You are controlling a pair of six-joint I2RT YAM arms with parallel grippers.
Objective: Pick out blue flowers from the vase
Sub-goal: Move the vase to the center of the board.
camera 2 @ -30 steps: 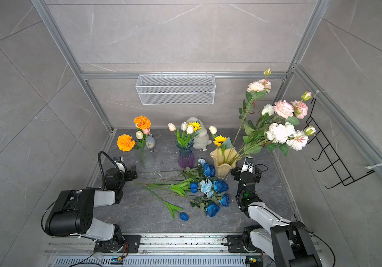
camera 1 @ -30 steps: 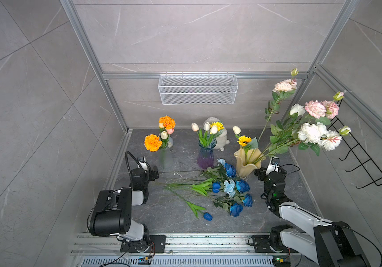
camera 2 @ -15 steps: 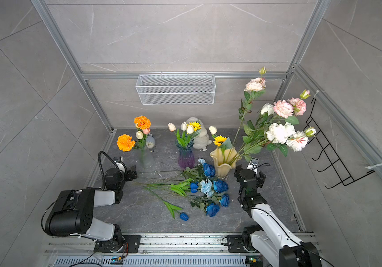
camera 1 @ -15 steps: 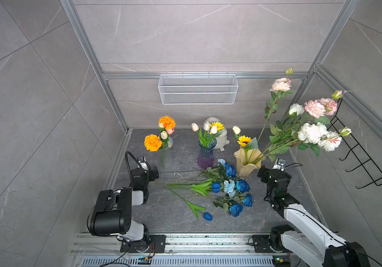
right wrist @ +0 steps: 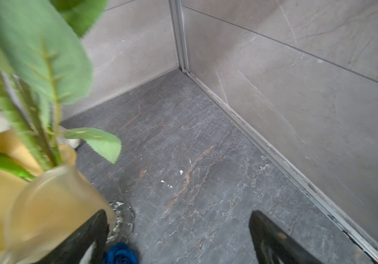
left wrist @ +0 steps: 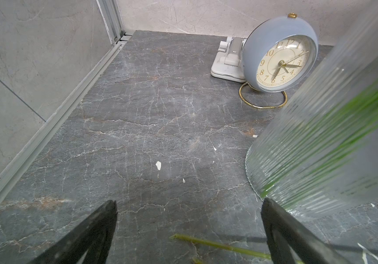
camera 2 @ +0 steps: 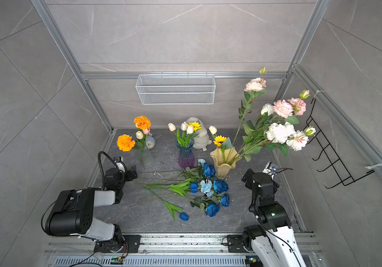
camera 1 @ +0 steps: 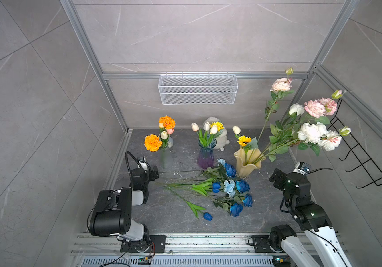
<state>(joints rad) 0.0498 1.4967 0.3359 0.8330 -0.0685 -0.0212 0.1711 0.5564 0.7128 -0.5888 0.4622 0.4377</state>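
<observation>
Several blue flowers (camera 1: pixel 229 187) (camera 2: pixel 210 187) lie in a heap on the dark floor, stems pointing left, just in front of the yellow vase (camera 1: pixel 247 161) (camera 2: pixel 223 163). That vase holds pink and white roses and a sunflower; I see no blue bloom in it. My right gripper (camera 1: pixel 276 176) (right wrist: pixel 179 212) hangs open and empty to the right of the vase (right wrist: pixel 35 205), with a blue rose (right wrist: pixel 119 253) by one finger. My left gripper (camera 1: pixel 154 172) (left wrist: pixel 189 201) rests open near the floor, with a green stem end (left wrist: pixel 206 243) lying between its fingers, not gripped.
A purple vase (camera 1: pixel 206 154) with white tulips and a frosted vase (camera 1: pixel 167 157) (left wrist: pixel 332 137) with orange marigolds stand behind the heap. A clock (left wrist: pixel 279 61) and a plush toy (camera 1: pixel 220 138) sit at the back. A wire basket (camera 1: pixel 198 89) and a black rack (camera 1: pixel 358 161) hang on the walls.
My right arm has drawn back from the yellow vase toward the right wall, and the tall roses have swayed. The left arm has not moved.
</observation>
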